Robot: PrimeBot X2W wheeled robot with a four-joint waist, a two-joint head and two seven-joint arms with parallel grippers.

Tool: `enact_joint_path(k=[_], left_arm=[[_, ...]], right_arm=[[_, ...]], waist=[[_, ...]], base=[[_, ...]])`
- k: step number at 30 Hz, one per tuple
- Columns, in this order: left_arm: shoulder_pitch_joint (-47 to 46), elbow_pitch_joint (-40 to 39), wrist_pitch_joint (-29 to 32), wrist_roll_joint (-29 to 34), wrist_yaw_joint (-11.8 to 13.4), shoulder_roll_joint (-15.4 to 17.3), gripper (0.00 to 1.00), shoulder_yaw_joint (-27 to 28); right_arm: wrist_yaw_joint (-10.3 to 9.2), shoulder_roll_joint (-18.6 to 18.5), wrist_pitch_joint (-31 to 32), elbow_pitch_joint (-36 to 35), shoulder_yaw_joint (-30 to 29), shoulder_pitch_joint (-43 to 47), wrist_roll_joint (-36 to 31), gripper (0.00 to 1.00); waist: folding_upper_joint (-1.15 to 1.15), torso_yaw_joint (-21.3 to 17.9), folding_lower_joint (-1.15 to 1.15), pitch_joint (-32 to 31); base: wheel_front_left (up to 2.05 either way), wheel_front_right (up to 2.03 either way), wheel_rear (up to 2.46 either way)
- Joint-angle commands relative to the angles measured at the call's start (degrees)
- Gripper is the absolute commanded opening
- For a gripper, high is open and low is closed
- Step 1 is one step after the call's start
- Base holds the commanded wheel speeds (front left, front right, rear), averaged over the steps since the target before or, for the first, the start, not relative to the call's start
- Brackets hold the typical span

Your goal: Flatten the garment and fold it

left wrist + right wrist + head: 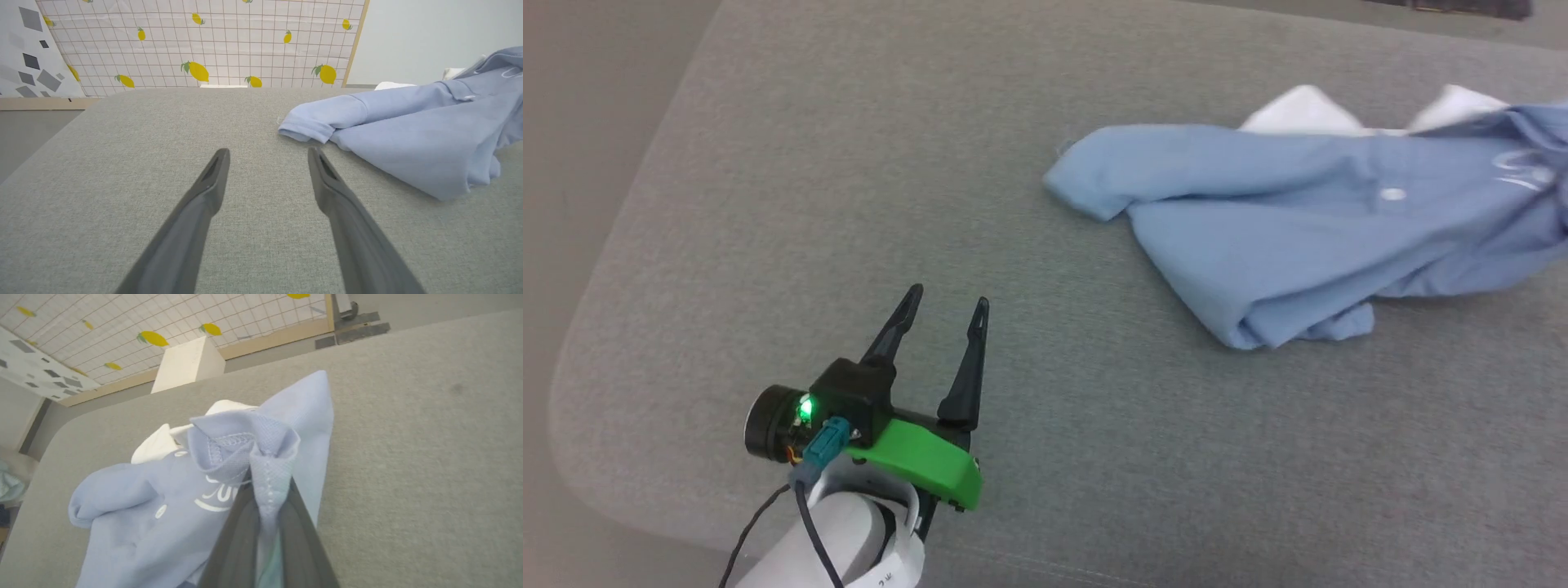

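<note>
Head view: showed the left pincer [951, 295] released, fingers spread, poised over the grey tabletop [1094, 457]. Placed the garment [1298, 220] ahead and to the right of that pincer, well apart from its tips, crumpled on the tabletop with the white collar [1307, 106] on the far side. Left wrist view: set the nearest sleeve [310, 122] beyond the right fingertip, apart from it. Right wrist view: caught the right pincer [267, 484] clenched on a bunched seam of the garment, cloth pinched between both fingers and rising past their tips; put the white logo [216, 496] and one button [160, 511] just left of those fingers, the tabletop to their right.
</note>
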Motion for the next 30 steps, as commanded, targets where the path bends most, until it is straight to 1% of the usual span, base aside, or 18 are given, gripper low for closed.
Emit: enact_joint_path(k=[1,5,6,8,10,12,14,17,22,26,30], left_arm=[[0.5,-0.36,0.17,0.39,0.34,0.37,1.0,-0.06],[0.31,-0.9,0.33,0.41,0.42,0.51,1.0,-0.16],[0.24,-0.94,0.33,0.38,0.42,0.53,1.0,-0.14],[0.07,-0.94,0.32,0.25,0.47,0.51,1.0,-0.03],[-0.05,-0.88,0.33,0.08,0.6,0.5,1.0,0.15],[-0.16,-0.81,0.35,-0.15,0.75,0.55,1.0,0.44],[-0.29,-0.74,0.32,-0.42,0.86,0.59,1.0,0.78],[-0.54,-0.72,0.2,-0.95,1.12,0.65,1.0,1.57],[-0.78,-1.13,0.44,-2.18,1.52,0.64,1.0,2.74],[-0.57,-1.39,1.51,-3.62,1.58,0.43,1.0,3.14],[-0.07,-1.49,4.78,-5.54,0.77,0.56,1.0,2.28]], right_arm=[[-0.08,1.16,-0.15,1.54,-3.72,0.42,-2.43,0.0],[-0.08,3.93,0.75,6.13,-14.4,0.48,-11.35,0.0],[-0.08,4.49,0.66,6.61,-15.88,0.63,-13.67,1.0],[-0.08,5.89,0.35,6.98,-18.16,1.14,-18.53,1.0],[-0.08,7.53,-0.38,6.01,-18.6,1.5,-21.62,1.0],[-0.08,8.91,-1.37,4.25,-17.48,1.89,-23.24,1.0],[-0.08,9.47,-3.17,2.01,-15.33,2.54,-23.67,1.0],[-0.08,9.4,-6.78,-2.54,-9.64,4.33,-21.64,1.0],[-0.08,6.97,-14.78,-12.41,2.19,10.79,-16.12,1.0],[-0.08,6.08,-21.74,-18.91,7.67,17.51,-13.6,1.0],[-0.08,8.11,-28.09,-23.93,10.85,24.43,-13.37,1.0]], waist=[[0.0,-1.39,0.0,0.22],[0.0,-1.61,0.0,1.07],[0.0,-1.63,0.0,1.21],[0.0,-1.71,0.0,1.34],[0.0,-1.97,0.0,1.21],[0.0,-2.37,0.0,0.82],[0.0,-2.79,0.0,0.09],[0.0,-3.56,0.0,-1.34],[0.0,-4.94,0.0,-3.88],[0.0,-5.91,0.0,-5.28],[0.0,-7.07,0.0,-5.85]], base=[[0.0,0.0,0.0],[0.0,0.0,0.0],[0.0,0.0,0.0],[0.0,0.0,0.0],[0.0,0.0,0.0],[0.0,0.0,0.0],[0.0,0.0,0.0],[0.0,0.0,0.0],[0.0,0.0,0.0],[0.0,0.0,0.0],[0.0,0.0,0.0]])
